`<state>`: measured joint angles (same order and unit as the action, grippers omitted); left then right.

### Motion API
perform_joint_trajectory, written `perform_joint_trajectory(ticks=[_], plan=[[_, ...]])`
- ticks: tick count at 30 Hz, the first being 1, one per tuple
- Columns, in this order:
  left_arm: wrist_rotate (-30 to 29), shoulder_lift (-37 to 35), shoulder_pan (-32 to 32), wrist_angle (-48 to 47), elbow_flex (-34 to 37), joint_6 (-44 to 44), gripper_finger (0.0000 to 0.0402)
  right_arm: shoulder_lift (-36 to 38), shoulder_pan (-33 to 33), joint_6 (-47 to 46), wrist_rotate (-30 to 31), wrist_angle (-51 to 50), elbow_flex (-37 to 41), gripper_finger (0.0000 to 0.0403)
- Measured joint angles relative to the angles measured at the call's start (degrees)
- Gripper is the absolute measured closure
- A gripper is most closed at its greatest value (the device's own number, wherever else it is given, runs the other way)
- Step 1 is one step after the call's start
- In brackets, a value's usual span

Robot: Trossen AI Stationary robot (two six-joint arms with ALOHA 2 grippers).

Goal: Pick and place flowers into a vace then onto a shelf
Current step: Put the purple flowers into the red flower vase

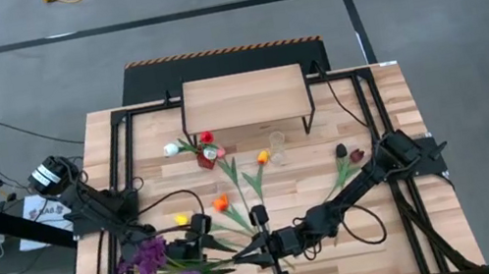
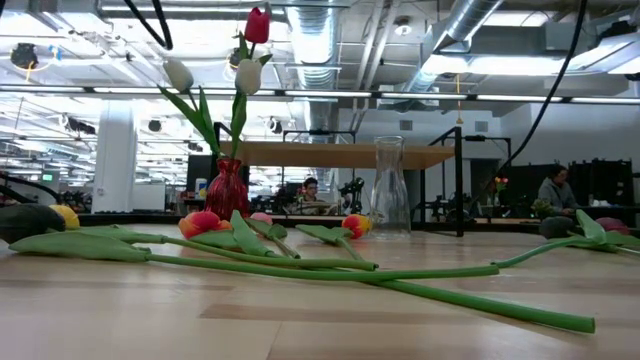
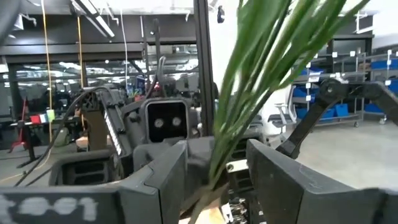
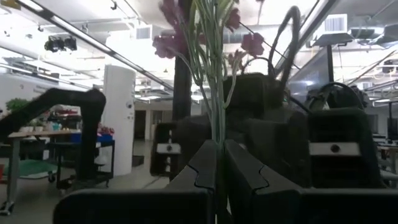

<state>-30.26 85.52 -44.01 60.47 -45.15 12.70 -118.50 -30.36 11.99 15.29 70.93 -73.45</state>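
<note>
While overhead blurs it, right gripper (image 4: 217, 163) pinched on purple sprigs' (image 4: 214, 93) stems, left gripper (image 3: 214, 171) part open, perhaps gripping too.

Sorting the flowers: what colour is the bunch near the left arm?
Purple sprigs, clearest in the high view.

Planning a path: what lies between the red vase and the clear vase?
In the high view, between red vase and clear vase: loose tulip heads.

Plank surface (image 1: 388, 103) carries the shelf (image 1: 243, 97), red vase (image 1: 206, 158), clear vase (image 1: 276, 141), and loose tulips (image 1: 232, 184) lying flat mid-surface.
</note>
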Motion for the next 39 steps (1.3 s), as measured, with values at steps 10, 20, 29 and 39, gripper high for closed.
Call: perform_joint_trajectory(ticks=[10,20,29,39], plan=[[-2.01,-1.95,-2.77,1.10,0.00,4.94,0.0244,0.00,-0.01,0.03,1.33,-0.77,0.00,0.0397],[-7.17,-4.89,-6.49,1.07,0.00,10.22,0.0244,0.00,-0.01,0.04,1.33,-1.63,0.00,0.0397],[-9.55,-5.86,-7.92,1.04,0.00,12.58,0.0244,0.00,-0.01,0.02,1.33,-1.96,0.00,0.0396],[-9.16,-5.85,-7.23,1.02,0.00,11.90,0.0244,0.00,-0.01,0.00,1.33,-2.56,0.00,0.0395]])
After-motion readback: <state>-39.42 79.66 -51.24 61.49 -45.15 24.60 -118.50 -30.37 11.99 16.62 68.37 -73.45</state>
